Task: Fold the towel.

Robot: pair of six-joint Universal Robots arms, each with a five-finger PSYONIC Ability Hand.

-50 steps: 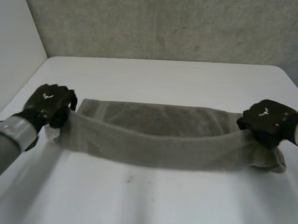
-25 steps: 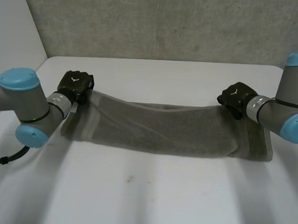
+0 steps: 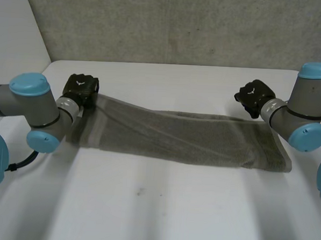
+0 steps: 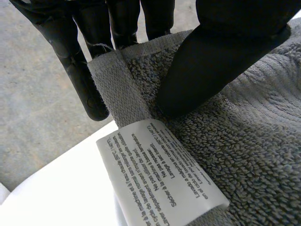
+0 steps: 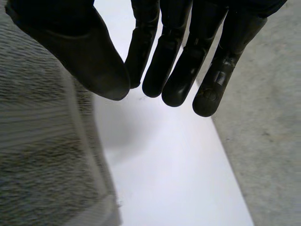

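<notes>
Left hand (image 4: 221,52): closed on the towel (image 3: 181,137). In the left wrist view the thumb presses down on the pile just inside the hem and the fingers (image 4: 84,70) stand behind the same edge, so the cloth is pinched between them. A white printed label (image 4: 160,174) is sewn at that hem, just beside the thumb tip, and hangs toward the table. In the head view this hand sits at the towel's far left corner, with that corner drawn up off the table. Right hand (image 5: 178,61): nearly closed. In the right wrist view its fingers are straight and close together, the thumb is close to them, and nothing is between thumb and fingers. The towel's short end lies under and beside the thumb, with bare white table (image 5: 164,165) under the fingertips. I cannot tell whether the thumb touches the cloth. In the head view the right hand is near the towel's far right corner, just beyond its far edge. Towel: grey terry, a long band across the middle of the table from side to side. Its far edge slopes down from the left hand to lie flat by the right end; the near edge rests on the table. Left arm (image 3: 32,108) and right arm (image 3: 300,116) reach in from the two sides. Grey wall (image 3: 181,24) behind the table; grey floor (image 5: 263,141) past the table's edge by the right hand.
</notes>
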